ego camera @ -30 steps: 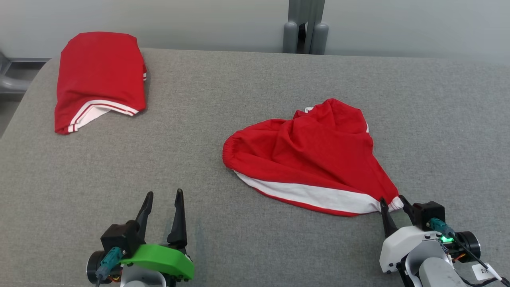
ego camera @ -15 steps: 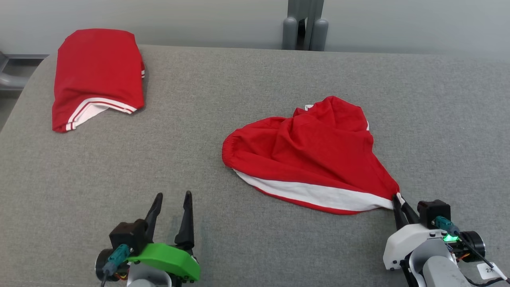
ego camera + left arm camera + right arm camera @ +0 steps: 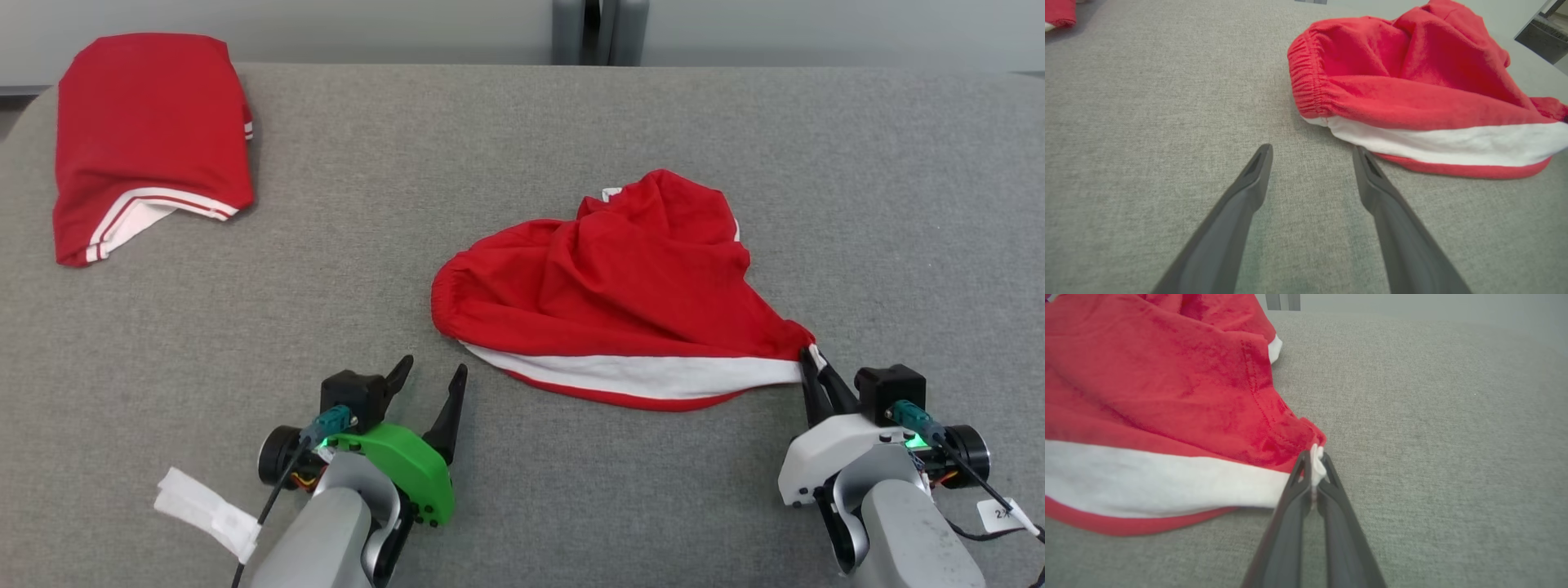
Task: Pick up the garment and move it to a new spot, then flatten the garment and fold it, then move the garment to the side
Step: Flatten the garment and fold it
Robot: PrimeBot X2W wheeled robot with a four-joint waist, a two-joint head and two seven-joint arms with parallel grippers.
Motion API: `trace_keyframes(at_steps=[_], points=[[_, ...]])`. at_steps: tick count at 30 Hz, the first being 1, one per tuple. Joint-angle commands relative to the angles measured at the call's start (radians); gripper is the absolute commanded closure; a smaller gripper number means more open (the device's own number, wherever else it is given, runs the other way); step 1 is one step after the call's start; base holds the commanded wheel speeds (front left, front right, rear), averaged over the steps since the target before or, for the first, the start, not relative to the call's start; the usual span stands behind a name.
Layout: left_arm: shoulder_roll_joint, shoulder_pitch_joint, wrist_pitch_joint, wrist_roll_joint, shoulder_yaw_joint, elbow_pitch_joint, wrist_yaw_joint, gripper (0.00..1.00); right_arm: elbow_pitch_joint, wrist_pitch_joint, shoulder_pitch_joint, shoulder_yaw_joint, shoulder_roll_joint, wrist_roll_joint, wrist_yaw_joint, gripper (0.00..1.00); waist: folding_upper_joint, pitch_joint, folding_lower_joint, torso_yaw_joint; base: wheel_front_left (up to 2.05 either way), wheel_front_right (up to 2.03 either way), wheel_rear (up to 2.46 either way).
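The right hand (image 3: pixel 811 357) pinches the crumpled garment's (image 3: pixel 604 294) white-trimmed corner.

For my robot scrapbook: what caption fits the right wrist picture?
The right pincer pinches a corner of the crumpled red-and-white garment on the grey surface.

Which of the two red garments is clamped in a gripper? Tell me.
The crumpled red garment at centre-right: the right gripper is shut on its white-trimmed corner. The folded red garment at the far left lies alone, ungripped.
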State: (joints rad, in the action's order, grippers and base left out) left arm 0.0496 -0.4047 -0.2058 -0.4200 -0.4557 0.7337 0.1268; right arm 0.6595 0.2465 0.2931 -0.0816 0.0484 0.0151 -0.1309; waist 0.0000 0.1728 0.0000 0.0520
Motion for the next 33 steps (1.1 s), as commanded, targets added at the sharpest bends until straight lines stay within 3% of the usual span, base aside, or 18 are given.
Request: trace_keyframes(at_steps=[1,10,17,18,19,20,22,26,27,28,33], points=[[0.003,-0.041,-0.013,0.004,-0.011,0.029,0.003,0.00,-0.002,0.001,0.021,0.007,0.004,-0.007,0.000,1.00,0.0000,0.033,0.0000,-0.029,0.00,0.00,0.00],[0.008,-0.161,-0.056,-0.003,-0.085,0.152,0.005,0.00,0.010,0.008,0.059,0.038,0.004,-0.025,0.000,1.00,0.0000,0.065,0.0000,-0.057,0.00,0.00,0.00],[0.020,-0.189,-0.060,0.003,-0.136,0.130,0.005,0.00,0.018,0.013,0.064,0.043,0.004,-0.035,0.000,1.00,0.0000,0.066,0.0000,-0.066,0.00,0.00,0.00],[0.027,-0.185,-0.060,0.007,-0.141,0.119,0.005,0.16,0.019,0.014,0.063,0.043,0.004,-0.037,0.000,1.00,0.0000,0.065,0.0000,-0.066,0.00,0.00,0.00],[0.033,-0.180,-0.060,0.010,-0.145,0.109,0.005,0.41,0.020,0.014,0.062,0.043,0.004,-0.038,0.000,1.00,0.0000,0.064,0.0000,-0.066,0.00,0.00,0.00],[0.036,-0.170,-0.060,0.011,-0.149,0.099,0.005,0.58,0.021,0.014,0.062,0.042,0.004,-0.040,0.000,1.00,0.0000,0.062,0.0000,-0.066,0.00,0.00,0.00],[0.046,-0.151,-0.060,0.009,-0.159,0.082,0.005,0.74,0.022,0.016,0.060,0.040,0.004,-0.044,0.000,1.00,0.0000,0.059,0.0000,-0.066,0.00,0.00,0.00],[0.070,-0.123,-0.060,-0.013,-0.181,0.070,0.004,0.78,0.023,0.018,0.058,0.036,0.003,-0.045,0.000,1.00,0.0000,0.052,0.0000,-0.061,0.00,0.00,0.00],[0.073,-0.119,-0.060,-0.019,-0.188,0.068,0.004,0.85,0.023,0.018,0.057,0.034,0.004,-0.045,0.000,1.00,0.0000,0.051,0.0000,-0.059,0.00,0.00,0.00],[0.076,-0.115,-0.060,-0.026,-0.195,0.066,0.004,1.00,0.023,0.019,0.056,0.034,0.004,-0.046,0.000,1.00,0.0000,0.050,0.0000,-0.057,0.00,0.00,0.00],[0.087,-0.109,-0.060,-0.053,-0.187,0.031,0.004,1.00,0.019,0.018,0.059,0.035,0.004,-0.055,0.000,1.00,0.0000,0.043,0.0000,-0.053,0.00,0.00,0.00]])
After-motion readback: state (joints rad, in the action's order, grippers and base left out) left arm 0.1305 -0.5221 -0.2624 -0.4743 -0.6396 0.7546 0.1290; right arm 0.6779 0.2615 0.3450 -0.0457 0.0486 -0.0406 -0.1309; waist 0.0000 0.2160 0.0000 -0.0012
